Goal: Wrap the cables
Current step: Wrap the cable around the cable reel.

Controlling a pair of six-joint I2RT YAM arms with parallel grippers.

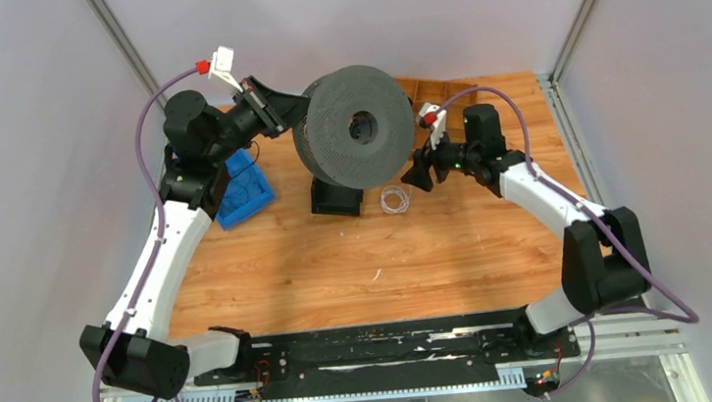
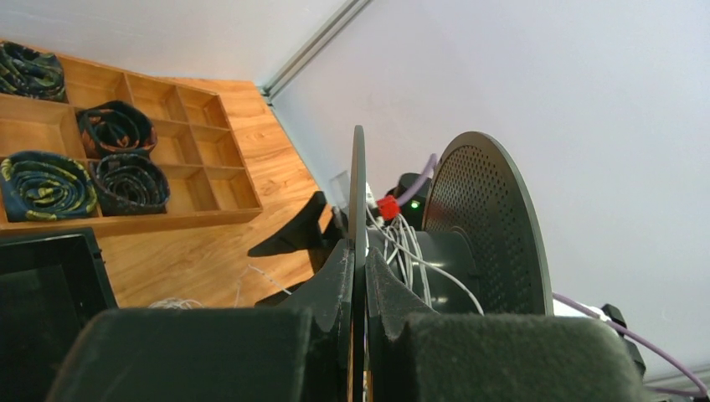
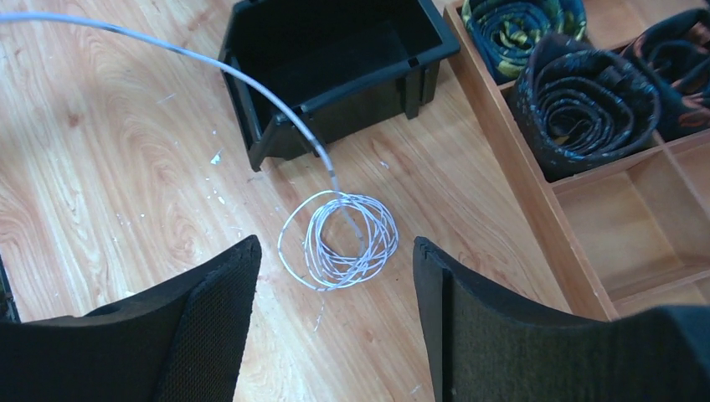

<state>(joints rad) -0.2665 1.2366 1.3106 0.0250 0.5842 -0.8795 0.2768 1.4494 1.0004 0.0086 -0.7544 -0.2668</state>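
The cables lie as a small loose coil of thin white wire [image 1: 393, 198] [image 3: 343, 239] on the wooden table, to the right of the spool's stand. One strand [image 3: 209, 67] rises from the coil toward the upper left. A few turns of white wire [image 2: 410, 251] sit on the hub of the black perforated spool [image 1: 357, 127]. My left gripper [image 1: 300, 118] [image 2: 358, 251] is shut on the spool's thin near flange [image 2: 358, 184]. My right gripper [image 1: 416, 173] [image 3: 335, 243] hangs open well above the table, to the right of the coil, holding nothing.
The spool's stand is a black bin [image 3: 335, 59]. A wooden divided tray [image 3: 536, 193] [image 2: 167, 218] holds rolled dark bundles [image 3: 586, 100] at the back right. A blue bin [image 1: 242, 187] sits under my left arm. Purple cords run along both arms.
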